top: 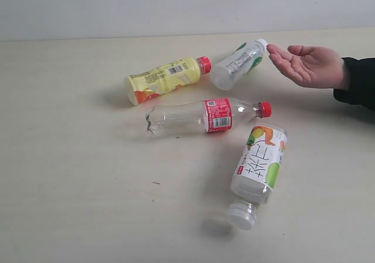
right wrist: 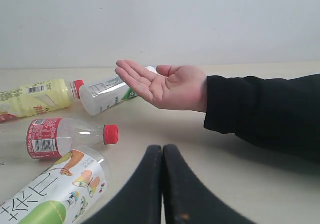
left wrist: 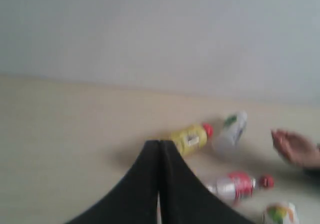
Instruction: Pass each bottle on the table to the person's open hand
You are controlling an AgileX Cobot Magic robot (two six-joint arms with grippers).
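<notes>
Right claw [right wrist: 162, 148] clenched, empty; left claw [left wrist: 159, 143] likewise. Wide bottle [right wrist: 55, 194] lies just beside that right one, open hand [right wrist: 170, 87] beyond. I'd expect it to roll if nudged with jaws closed.

1. likely a plain lab or test room.
2. a broad pale beige table [top: 70, 216] meets a blank whitish wall [top: 176, 5].
3. four small plastic bottles [top: 170, 78] lie on it, near an open hand [top: 310, 65].
</notes>
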